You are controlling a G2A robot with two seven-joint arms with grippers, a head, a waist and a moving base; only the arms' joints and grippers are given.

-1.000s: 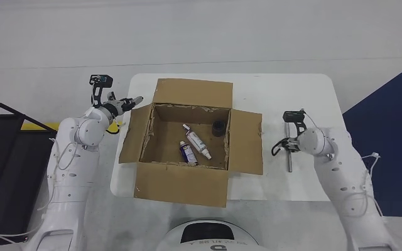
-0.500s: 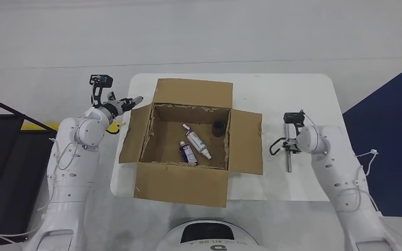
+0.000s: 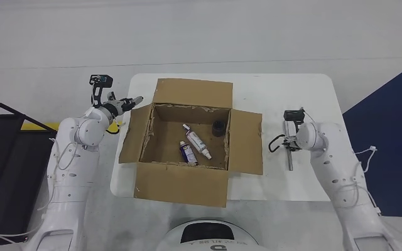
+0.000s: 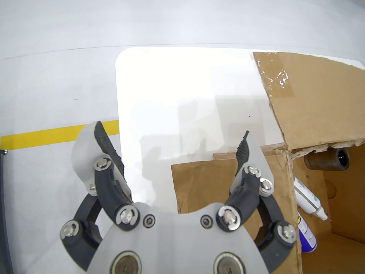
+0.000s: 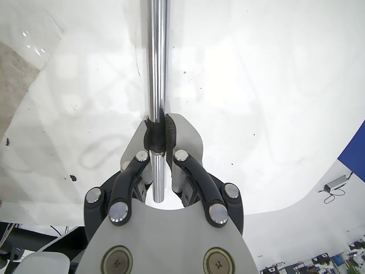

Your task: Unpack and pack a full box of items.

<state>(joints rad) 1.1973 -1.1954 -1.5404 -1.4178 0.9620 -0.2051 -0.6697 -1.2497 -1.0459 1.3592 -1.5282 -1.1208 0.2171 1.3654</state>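
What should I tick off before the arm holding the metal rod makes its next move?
1. Grip: right pincer shut on the metal rod, near its middle: ok.
2. Rod lifted off the table: cannot tell.
3. Flaps of the box folded out, opening unobstructed: ok.
4. Bare floor in the box beside the two tubes and the dark pipe piece: ok.
5. Left pincer open, holding nothing, outside the box: ok.
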